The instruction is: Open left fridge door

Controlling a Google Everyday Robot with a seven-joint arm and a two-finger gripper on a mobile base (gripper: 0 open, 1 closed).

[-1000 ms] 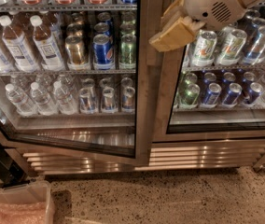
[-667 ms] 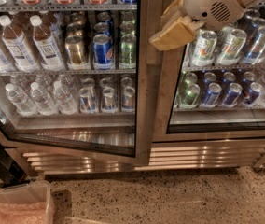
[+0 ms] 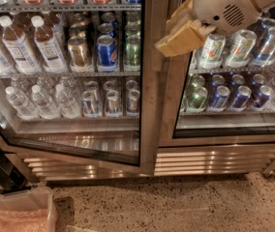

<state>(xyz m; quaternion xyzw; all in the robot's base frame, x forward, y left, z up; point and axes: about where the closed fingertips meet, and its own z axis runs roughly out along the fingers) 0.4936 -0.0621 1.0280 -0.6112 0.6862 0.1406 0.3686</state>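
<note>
Hand [image 3: 180,34] sits high at the ajar left fridge door [image 3: 148,111]'s right edge; its grip, can't tell. Door top's cut off.

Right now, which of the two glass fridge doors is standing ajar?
The left fridge door: its bottom edge slants out from the cabinet, while the right door sits flush. The tool hangs by the steel frames between them.

Gripper [image 3: 182,36] at upper R edge of left fridge door [image 3: 149,105]

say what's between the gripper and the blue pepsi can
Camera view: steel upright and glass of the left fridge door. The gripper is at the door seam.
</note>
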